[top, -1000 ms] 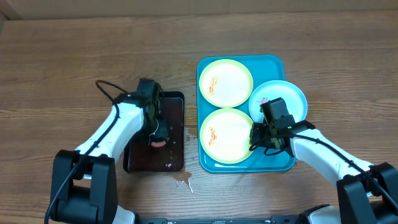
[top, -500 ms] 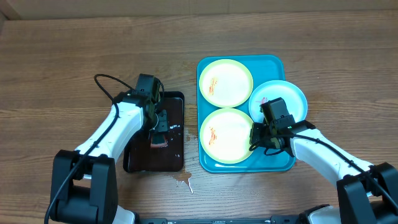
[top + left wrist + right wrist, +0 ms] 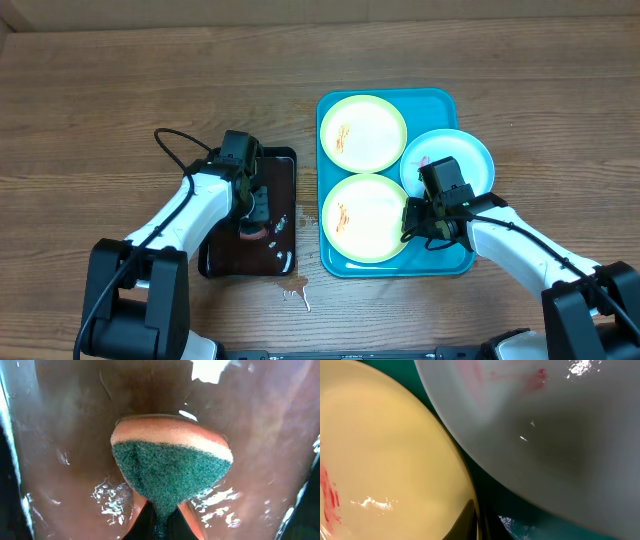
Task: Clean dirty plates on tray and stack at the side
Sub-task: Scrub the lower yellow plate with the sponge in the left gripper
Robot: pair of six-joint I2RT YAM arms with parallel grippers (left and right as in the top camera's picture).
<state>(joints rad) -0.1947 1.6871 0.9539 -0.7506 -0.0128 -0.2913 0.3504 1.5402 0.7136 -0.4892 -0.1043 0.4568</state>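
Tray is sitting right of centre on the table, holding all three plates. Far yellow plate is lying at the tray's 11 o'clock and near yellow plate at 7 o'clock. Both are pale yellow-green and each is showing an orange-red smear on its 9 o'clock side. Blue plate, with a white centre and pinkish smudges, is overhanging the tray rim at 3 o'clock.

Left claw is working over the black tray, at the tray's middle. It's pinching a sponge, green scourer over orange foam, which is dipping into dark liquid. A small spill is sitting on the table at the black tray's 5 o'clock.

Right claw is resting at the near yellow plate's 3 o'clock edge, just beside the blue plate. A dark fingertip is showing at that rim. The claw is shut.
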